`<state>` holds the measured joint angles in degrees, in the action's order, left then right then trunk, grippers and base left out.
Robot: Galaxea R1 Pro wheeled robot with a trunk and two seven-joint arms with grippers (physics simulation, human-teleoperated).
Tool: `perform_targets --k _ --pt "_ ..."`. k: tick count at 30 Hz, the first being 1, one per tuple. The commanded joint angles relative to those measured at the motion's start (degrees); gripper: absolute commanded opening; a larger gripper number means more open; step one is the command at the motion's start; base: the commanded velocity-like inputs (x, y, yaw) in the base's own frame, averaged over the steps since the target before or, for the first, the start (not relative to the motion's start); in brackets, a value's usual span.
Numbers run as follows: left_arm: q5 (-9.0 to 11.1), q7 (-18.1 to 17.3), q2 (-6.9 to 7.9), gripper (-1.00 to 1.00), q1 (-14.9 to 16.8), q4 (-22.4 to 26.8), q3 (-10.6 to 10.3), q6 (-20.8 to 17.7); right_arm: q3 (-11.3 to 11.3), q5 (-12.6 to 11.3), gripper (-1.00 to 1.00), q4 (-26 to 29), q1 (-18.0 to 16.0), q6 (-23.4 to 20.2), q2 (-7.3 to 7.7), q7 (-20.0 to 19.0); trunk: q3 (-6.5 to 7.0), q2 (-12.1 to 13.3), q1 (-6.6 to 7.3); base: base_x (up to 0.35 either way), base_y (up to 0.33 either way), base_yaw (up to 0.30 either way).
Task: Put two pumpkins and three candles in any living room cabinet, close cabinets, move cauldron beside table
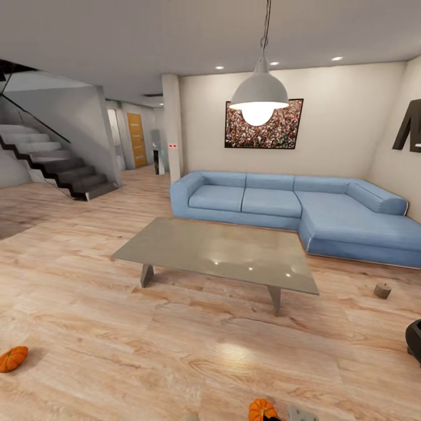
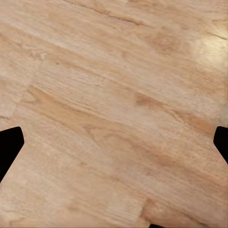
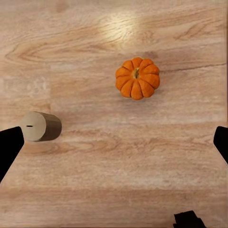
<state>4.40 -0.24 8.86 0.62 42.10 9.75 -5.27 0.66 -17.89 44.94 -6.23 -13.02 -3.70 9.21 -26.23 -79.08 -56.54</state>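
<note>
Right wrist view looks straight down at a pumpkin (image 3: 137,78) sitting on the wood floor (image 3: 114,180), a candle (image 3: 42,127) standing upright nearby. Spread wide, the right gripper (image 3: 114,142) hangs above them, likely lining up a pick; the left gripper (image 2: 114,142) is also open and empty.

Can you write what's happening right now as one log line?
stage: searching | right gripper: open above pumpkin, candle on floor | left gripper: open, empty
</note>
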Motion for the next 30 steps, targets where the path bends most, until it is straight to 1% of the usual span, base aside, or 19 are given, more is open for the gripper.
perform_targets --k 1,4,11,18,25,27,30 --pt "0.00 -0.01 0.00 1.00 0.00 0.00 0.00 0.00 0.01 -0.01 1.00 -0.25 0.00 0.31 0.00 0.00 0.19 0.42 0.23 0.000 0.000 0.019" --pt "0.00 -0.02 0.02 1.00 0.00 0.00 0.00 -0.02 0.07 -0.02 1.00 -1.24 -0.01 1.24 0.01 0.02 0.72 1.62 0.89 0.000 0.000 0.007" --pt "-0.02 0.03 0.02 1.00 0.00 0.00 0.00 -0.06 0.09 -0.04 1.00 -1.58 -0.01 1.47 0.01 0.02 1.86 4.43 2.42 0.000 0.000 0.020" --pt "-0.08 0.09 0.02 1.00 0.00 0.00 0.00 0.00 0.18 0.04 1.00 -1.67 -0.01 1.43 -0.07 0.06 2.79 7.23 3.96 0.000 0.000 0.166" --pt "-0.09 0.15 -0.29 1.00 0.00 0.00 -0.08 0.40 0.21 0.13 1.00 -1.70 -0.01 1.42 -0.13 0.11 2.43 7.23 3.96 0.000 0.000 0.215" --pt "-0.09 0.20 -0.37 1.00 0.00 0.00 -0.08 0.47 0.21 0.17 1.00 -1.70 -0.01 1.39 -0.49 0.11 2.33 7.23 3.96 0.000 0.000 0.232" --pt "-0.11 0.10 -0.35 1.00 0.00 0.00 -0.08 0.41 0.22 0.28 1.00 -2.07 -0.01 1.35 -1.48 0.11 2.18 7.23 3.96 0.000 0.000 0.237"
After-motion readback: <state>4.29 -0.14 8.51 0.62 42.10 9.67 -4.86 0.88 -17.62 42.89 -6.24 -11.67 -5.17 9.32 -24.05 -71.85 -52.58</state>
